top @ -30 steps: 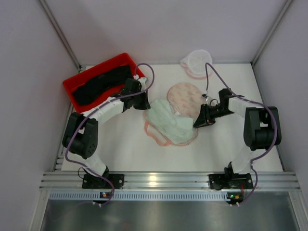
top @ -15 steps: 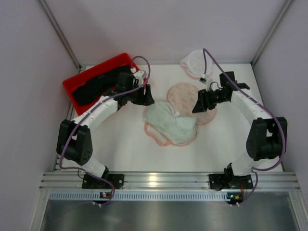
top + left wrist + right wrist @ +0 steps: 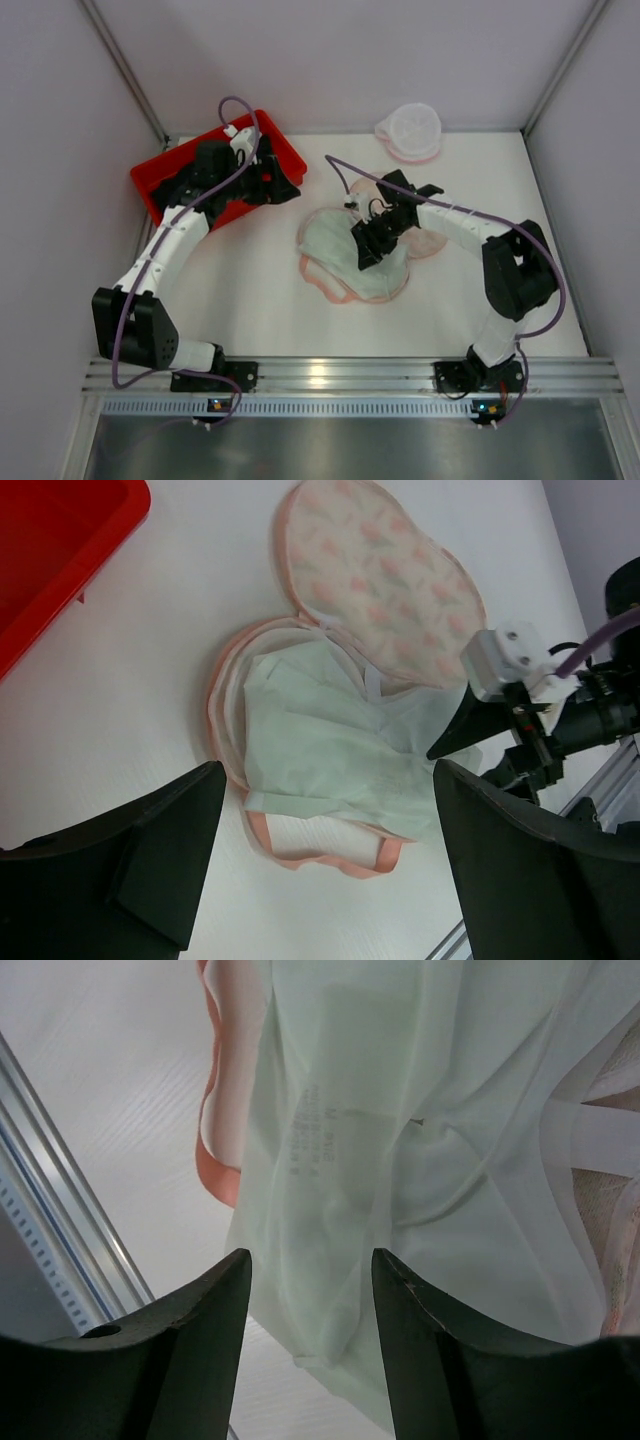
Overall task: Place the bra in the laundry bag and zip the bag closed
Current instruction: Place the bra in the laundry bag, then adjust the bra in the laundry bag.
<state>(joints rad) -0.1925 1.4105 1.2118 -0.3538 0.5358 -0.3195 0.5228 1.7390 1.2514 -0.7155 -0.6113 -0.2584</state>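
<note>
Nothing can be read for certain. In the right wrist view, a few faint grey printed lines [image 3: 312, 1120] show through the pale green fabric [image 3: 420, 1190], too blurred and small to make out. No other text, label or number shows.

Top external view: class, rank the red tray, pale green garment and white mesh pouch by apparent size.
1. red tray, though the left arm covers part of it
2. pale green garment
3. white mesh pouch, clearly smallest
</note>
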